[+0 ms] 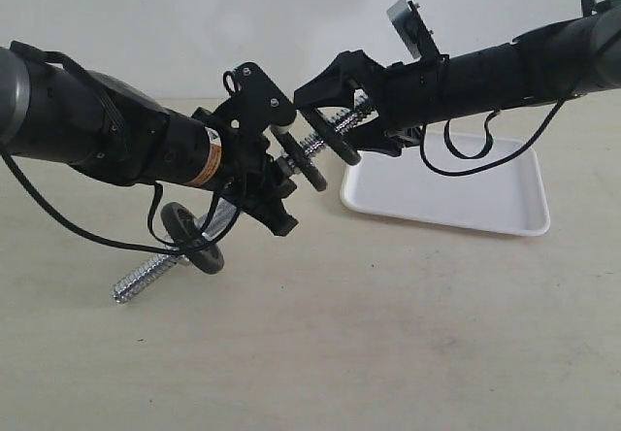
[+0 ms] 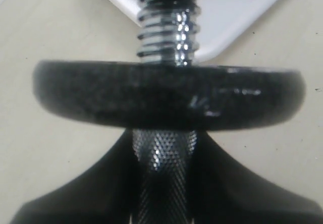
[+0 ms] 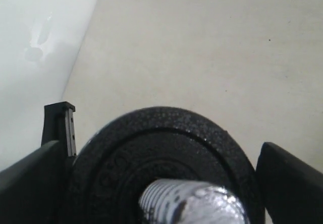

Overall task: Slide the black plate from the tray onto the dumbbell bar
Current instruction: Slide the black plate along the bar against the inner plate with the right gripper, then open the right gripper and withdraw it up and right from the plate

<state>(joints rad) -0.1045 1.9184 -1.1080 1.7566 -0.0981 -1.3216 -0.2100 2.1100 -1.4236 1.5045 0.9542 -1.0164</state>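
Another disc (image 1: 299, 159) on the dumbbell bar (image 1: 146, 278) flanks the black plate (image 1: 335, 138).

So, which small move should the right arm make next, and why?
Probably slide the plate further down the shiny threaded steel dumbbell bar: the round black metal plate already sits on the thread, and the jaws are closed on its rim.

Dumbbell bar (image 2: 162, 151): glossy chrome metal, knurled shaft, coarse threaded end. Black plate (image 2: 151, 95): matt, grainy cast metal, scuffed at rim. Tray (image 1: 466, 198): smooth white plastic. Tabletop (image 1: 388, 344): matt beige.
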